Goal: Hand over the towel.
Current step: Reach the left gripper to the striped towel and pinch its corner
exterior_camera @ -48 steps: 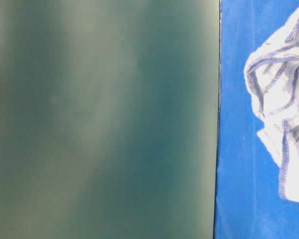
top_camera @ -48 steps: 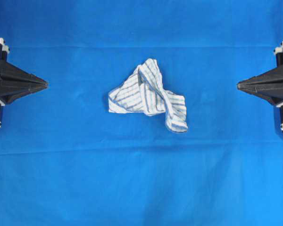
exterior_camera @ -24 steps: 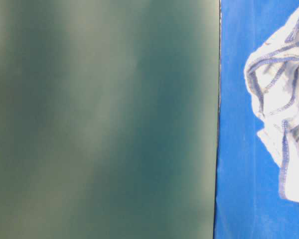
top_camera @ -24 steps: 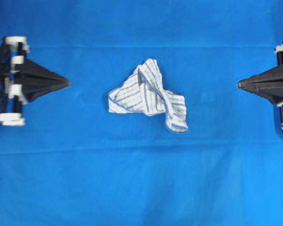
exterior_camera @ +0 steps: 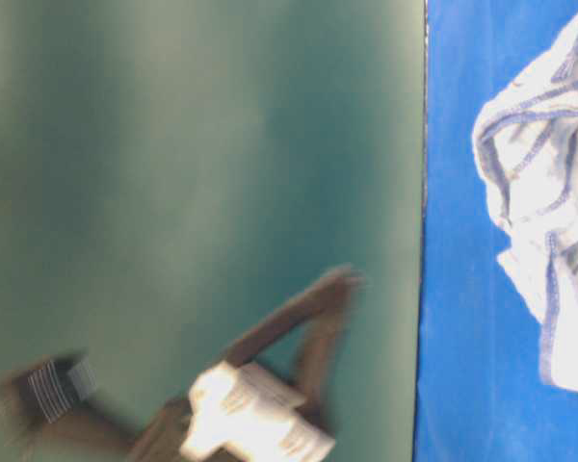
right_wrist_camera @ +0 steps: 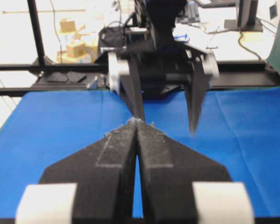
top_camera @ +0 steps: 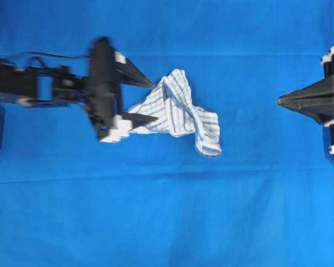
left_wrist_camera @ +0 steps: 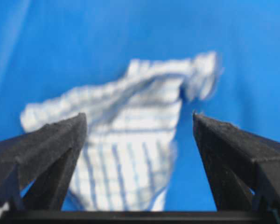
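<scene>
Reaching level toward towel (top_camera: 178,108), left gripper (top_camera: 147,101) jaws wide, empty; right gripper (top_camera: 280,100) closed, empty.

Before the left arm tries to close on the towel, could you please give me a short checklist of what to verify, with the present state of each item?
1. Left gripper is open: ok, its fingers stand wide apart in the left wrist view.
2. Towel lies between the left gripper's fingers: ok as seen from above; its fabric shows in the gap between them in the left wrist view.
3. Towel rests free on the blue cloth, nothing on top of it: ok.
4. Right gripper is clear of the towel: ok, it sits at the far right, shut and empty.
5. Right gripper is ready to receive: not ok, it is shut.
</scene>
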### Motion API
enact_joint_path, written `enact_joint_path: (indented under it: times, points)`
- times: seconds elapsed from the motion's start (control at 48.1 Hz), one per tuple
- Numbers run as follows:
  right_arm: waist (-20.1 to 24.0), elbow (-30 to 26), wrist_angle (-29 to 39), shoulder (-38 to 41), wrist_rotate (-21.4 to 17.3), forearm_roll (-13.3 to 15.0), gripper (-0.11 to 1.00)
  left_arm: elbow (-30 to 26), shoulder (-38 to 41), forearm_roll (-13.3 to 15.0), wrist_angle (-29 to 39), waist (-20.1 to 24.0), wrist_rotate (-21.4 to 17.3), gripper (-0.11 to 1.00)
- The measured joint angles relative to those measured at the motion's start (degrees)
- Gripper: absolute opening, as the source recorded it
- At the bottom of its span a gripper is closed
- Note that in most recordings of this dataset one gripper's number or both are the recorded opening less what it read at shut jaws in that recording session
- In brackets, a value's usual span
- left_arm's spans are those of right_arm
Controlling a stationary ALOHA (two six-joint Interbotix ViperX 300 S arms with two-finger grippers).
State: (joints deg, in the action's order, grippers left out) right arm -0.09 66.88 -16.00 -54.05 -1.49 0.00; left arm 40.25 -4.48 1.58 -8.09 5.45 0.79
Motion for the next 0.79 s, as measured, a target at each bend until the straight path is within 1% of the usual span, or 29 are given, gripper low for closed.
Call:
enact_joint_path:
  times: [0.125, 0.312, 0.416, 0.582, 0.603, 0.665, 0.79]
  points:
    - [0.0, 0.0, 0.2, 0.9, 0.0, 0.0, 0.0, -2.9, 7.6, 0.0, 2.9, 0.7, 0.3, 0.94]
    - [0.0, 0.0, 0.4, 1.8, 0.0, 0.0, 0.0, -4.0, 14.9, -0.1, 3.7, 0.5, 0.0, 0.94]
    - [0.0, 0.0, 0.3, 2.1, 0.0, 0.0, 0.0, -4.1, 17.8, 0.0, 3.7, 0.6, -0.1, 0.94]
    - [-0.1, 0.0, 0.4, 2.5, 0.0, 0.0, 0.0, -4.3, 18.5, 0.0, 4.1, 0.3, -0.3, 0.92]
    - [-0.1, 0.0, 0.4, 2.5, 0.0, 0.0, 0.0, -4.5, 18.5, 0.0, 4.4, 0.3, -0.4, 0.9]
    - [0.0, 0.0, 0.6, 2.6, 0.1, 0.0, 0.0, -4.9, 18.5, 0.0, 5.7, 0.3, -0.5, 0.79]
    - [-0.1, 0.0, 0.6, 2.7, 0.0, 0.0, 0.0, -5.4, 18.1, 0.0, 7.9, 0.4, -1.1, 0.46]
